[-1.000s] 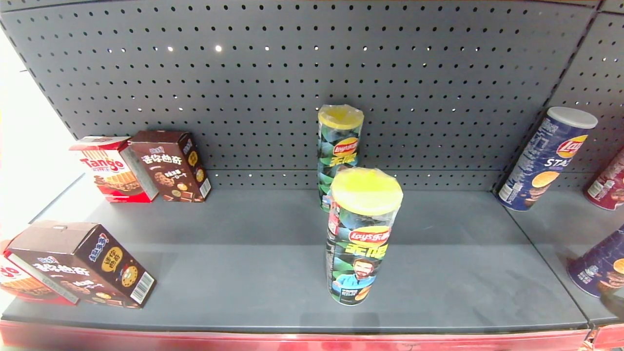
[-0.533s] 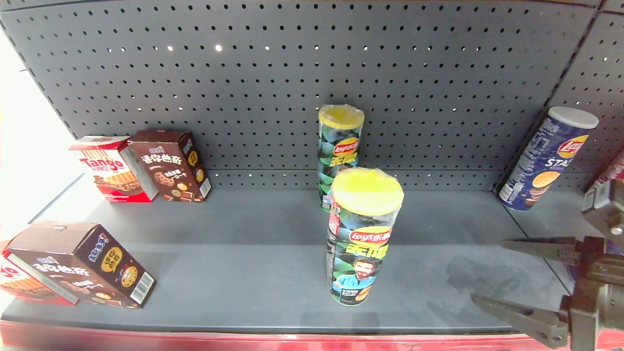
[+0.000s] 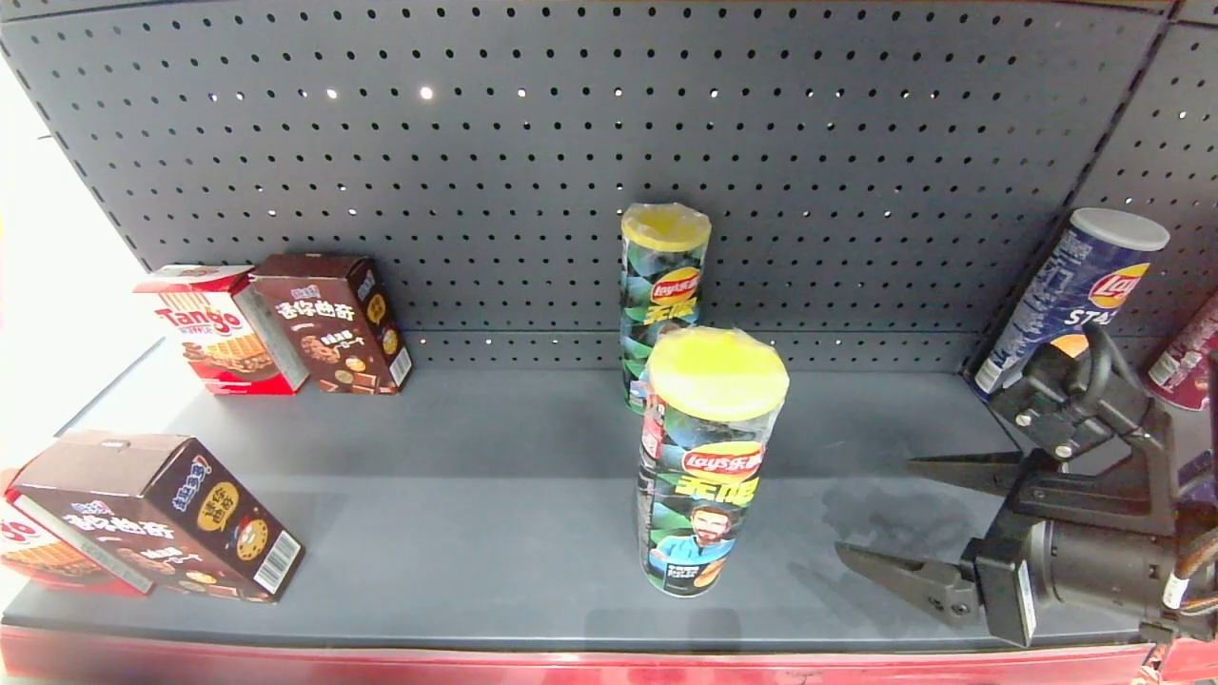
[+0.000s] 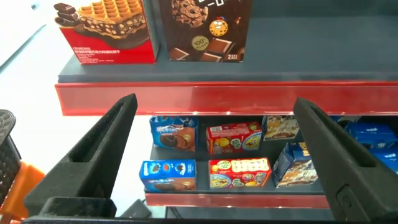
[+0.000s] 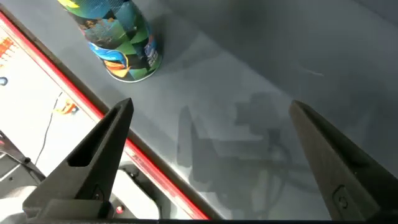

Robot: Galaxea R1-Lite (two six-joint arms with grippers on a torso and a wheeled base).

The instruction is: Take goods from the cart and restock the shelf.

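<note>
Two green chip cans with yellow lids stand upright on the grey shelf, the front can near the middle and the back can behind it by the pegboard. My right gripper hovers low over the shelf to the right of the front can, open and empty, its fingers pointing left. In the right wrist view the right gripper is spread wide, with the front can ahead and to one side. My left gripper is open and empty, below and in front of the shelf's red front strip.
A red wafer box and a brown cookie box stand at the back left. Another brown box sits at the front left. A blue can leans at the right. Lower shelves hold small snack boxes.
My right gripper came into view from the right and moved left over the shelf, closer to the front can. The cans and boxes have not moved.
</note>
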